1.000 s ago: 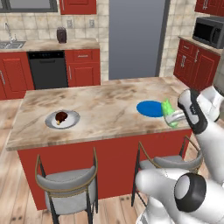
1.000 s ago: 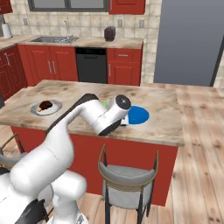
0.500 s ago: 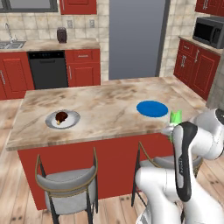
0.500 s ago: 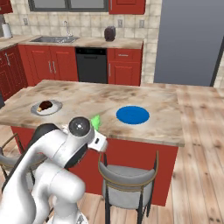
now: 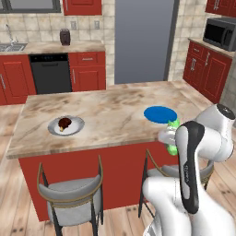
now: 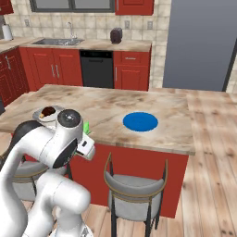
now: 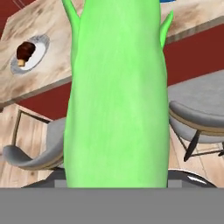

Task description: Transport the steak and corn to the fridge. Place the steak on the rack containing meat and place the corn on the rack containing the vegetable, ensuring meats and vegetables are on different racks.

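You have the corn (image 7: 117, 96) in hand — the gripper (image 5: 171, 138) is closed around it, off the island's (image 5: 115, 110) near edge, above the stools. The steak (image 5: 65, 122) sits on its grey plate (image 5: 76, 127) on the island. Nothing has reached the fridge (image 6: 201, 44) — both items remain to be shelved.
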{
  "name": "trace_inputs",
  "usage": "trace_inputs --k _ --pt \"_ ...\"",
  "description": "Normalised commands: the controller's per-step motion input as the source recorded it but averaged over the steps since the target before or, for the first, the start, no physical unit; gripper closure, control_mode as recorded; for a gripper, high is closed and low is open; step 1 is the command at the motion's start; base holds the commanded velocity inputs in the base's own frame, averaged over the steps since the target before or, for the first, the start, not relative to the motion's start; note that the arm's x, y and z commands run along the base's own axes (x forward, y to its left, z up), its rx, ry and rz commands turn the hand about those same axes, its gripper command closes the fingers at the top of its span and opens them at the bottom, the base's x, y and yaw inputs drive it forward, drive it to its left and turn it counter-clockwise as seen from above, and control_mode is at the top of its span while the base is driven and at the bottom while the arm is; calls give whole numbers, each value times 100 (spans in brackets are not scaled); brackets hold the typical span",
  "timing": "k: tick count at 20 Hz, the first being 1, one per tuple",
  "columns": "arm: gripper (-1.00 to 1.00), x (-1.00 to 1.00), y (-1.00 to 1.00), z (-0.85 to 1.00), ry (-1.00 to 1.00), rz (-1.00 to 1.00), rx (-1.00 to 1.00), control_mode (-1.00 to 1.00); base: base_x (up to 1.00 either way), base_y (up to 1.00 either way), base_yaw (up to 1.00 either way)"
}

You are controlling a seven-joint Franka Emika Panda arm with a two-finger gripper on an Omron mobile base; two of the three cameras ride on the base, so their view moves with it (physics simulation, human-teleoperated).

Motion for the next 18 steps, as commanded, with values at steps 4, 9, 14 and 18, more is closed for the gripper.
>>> trace_inputs --k 4,9,14,18 --pt "100 -31 25 17 0 2 -23 -100 0 0 0" --pt "100 -20 21 11 0 0 -25 -100 0 0 0" --pt "100 -25 1 0 0 -2 -19 -100 0 0 0" --pt "100 -53 2 2 -6 -2 -15 -100 0 0 0"
